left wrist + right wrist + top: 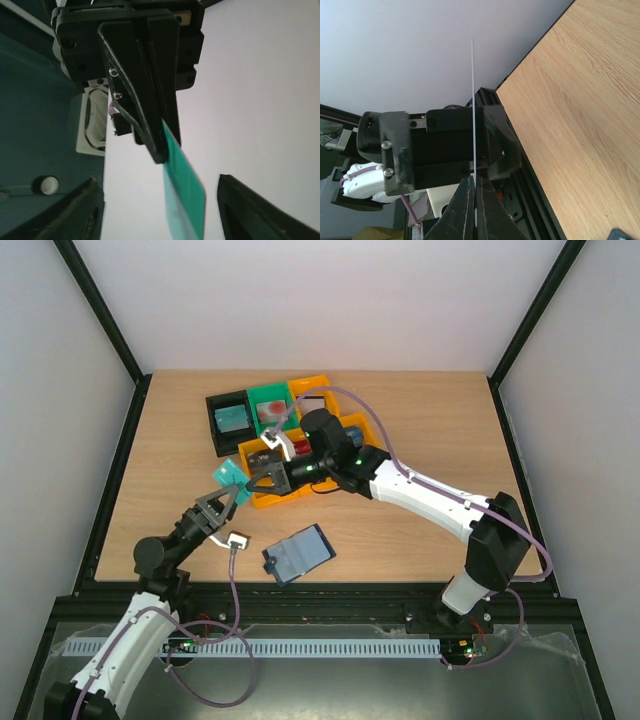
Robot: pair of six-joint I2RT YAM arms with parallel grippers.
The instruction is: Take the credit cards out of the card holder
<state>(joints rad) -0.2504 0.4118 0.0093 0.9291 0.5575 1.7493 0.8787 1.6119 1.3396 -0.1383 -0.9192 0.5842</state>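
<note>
On the walled wooden table [430, 440] lies the card holder [298, 554], seemingly open.

**Top view, inventory.** One card holder [297, 554] lay open on one wooden table [430, 420]. There were two arms, the left arm [165, 555] and the right arm [420, 490]. They bore two grippers, the left gripper [225, 495] and the right gripper [250, 480].

At least four credit cards were counted, among them:
- one teal credit card [228, 477], just beyond the card holder's left end;
- one second teal card [233, 420], farther beyond the card holder;
- one pale, red-marked card [270, 416], also farther beyond it.

The bins stood in one cluster beyond the card holder. It held one black bin [213, 415], one green bin [268, 393] and at least two orange bins [310, 383]. The right arm hid part of the cluster, so the orange count stayed uncertain.
</note>
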